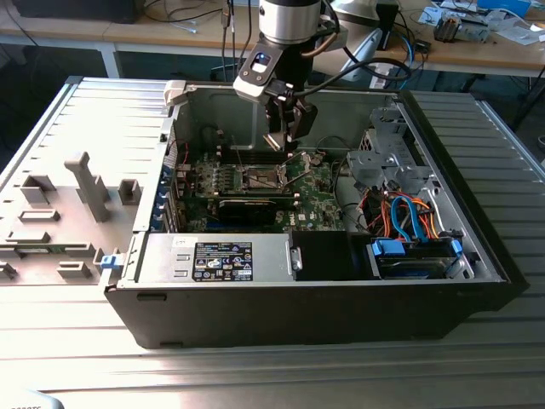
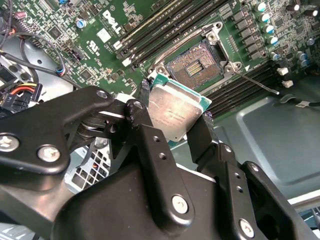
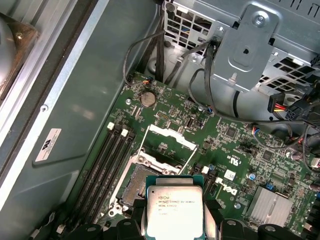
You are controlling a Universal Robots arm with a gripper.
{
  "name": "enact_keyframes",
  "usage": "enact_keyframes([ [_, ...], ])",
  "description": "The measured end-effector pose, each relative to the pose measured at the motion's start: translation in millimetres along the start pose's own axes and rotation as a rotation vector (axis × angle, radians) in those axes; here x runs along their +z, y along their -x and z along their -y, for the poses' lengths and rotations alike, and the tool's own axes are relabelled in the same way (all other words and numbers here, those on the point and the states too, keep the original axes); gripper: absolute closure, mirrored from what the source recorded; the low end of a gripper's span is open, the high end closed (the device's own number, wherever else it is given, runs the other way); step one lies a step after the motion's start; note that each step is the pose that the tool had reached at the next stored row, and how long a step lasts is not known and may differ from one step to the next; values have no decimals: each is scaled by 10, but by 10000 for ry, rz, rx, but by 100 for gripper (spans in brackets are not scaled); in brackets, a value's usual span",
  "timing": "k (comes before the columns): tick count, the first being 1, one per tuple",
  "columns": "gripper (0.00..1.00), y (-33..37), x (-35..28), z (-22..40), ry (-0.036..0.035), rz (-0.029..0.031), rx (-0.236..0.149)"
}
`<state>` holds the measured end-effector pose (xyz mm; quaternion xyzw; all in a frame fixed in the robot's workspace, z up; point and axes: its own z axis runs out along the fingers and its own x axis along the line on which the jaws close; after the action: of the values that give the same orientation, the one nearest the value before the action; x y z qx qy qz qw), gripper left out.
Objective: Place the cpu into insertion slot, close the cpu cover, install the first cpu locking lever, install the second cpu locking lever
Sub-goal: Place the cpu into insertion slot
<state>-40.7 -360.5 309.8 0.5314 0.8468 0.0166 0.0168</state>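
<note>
My gripper [image 1: 287, 141] hangs inside the open computer case, shut on the cpu [image 2: 175, 112]. Its black fingers [image 2: 141, 117] clamp two opposite edges of the silvery chip, which is held tilted in the air. The insertion slot [image 2: 197, 66] lies bare on the green motherboard [image 1: 317, 194], dark-centred, with the chip a short way above and beside it. In the first wrist view the cpu [image 3: 174, 212] partly overlaps the insertion slot [image 3: 134, 184]. The cpu cover [image 3: 169, 134] stands swung open at the slot's far edge. A thin locking lever [image 2: 261, 83] sticks out, unlatched.
Memory slots [image 3: 107, 165] run along one side of the socket. A metal drive cage [image 1: 387, 158] with blue and orange cables [image 1: 409, 213] is on the exterior view's right. The power supply [image 1: 221, 260] sits along the case front. Grey fixtures [image 1: 85, 183] stand outside, on the left.
</note>
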Motion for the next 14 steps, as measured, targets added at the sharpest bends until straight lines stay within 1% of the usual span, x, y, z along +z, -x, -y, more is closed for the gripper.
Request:
enact_keyframes([
  [14, 46, 0, 15, 1, -1, 6, 117],
])
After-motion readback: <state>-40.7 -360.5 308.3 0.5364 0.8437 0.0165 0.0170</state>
